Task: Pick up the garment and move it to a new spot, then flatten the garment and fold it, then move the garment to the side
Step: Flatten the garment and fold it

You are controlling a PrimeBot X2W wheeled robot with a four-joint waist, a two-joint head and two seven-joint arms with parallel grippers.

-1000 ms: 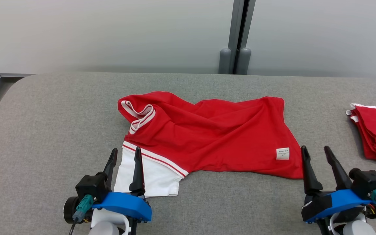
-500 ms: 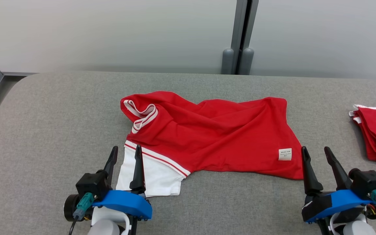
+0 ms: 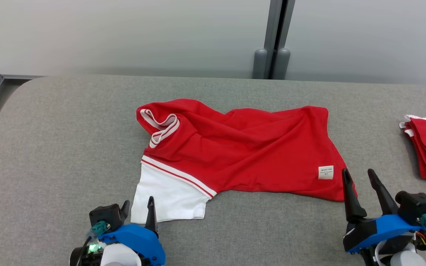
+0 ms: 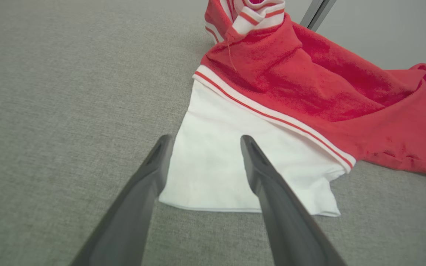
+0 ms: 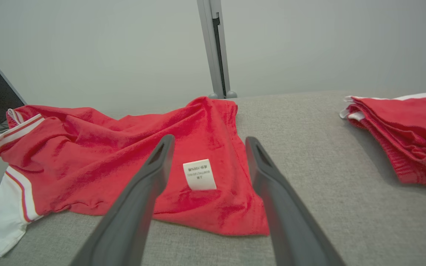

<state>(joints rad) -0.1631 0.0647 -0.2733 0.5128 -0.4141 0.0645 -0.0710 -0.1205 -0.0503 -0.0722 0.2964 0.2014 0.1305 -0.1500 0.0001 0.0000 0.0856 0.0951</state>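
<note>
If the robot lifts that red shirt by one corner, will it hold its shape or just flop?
Probably floppy: the red shirt already lies in soft wrinkles and folds, so it should drape and hang from whichever corner is lifted. Likely light, being thin fabric. Pushed, it would probably bunch rather than slide, since the grey table cover looks textured.

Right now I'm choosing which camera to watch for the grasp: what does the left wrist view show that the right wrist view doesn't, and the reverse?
The left wrist view gives the open left gripper aimed at the hem of the white sleeve. The right wrist view gives the open right gripper, the care label framed by its fingers, and the folded red stack. Both share the red garment, the sleeve and the grey table.
</note>
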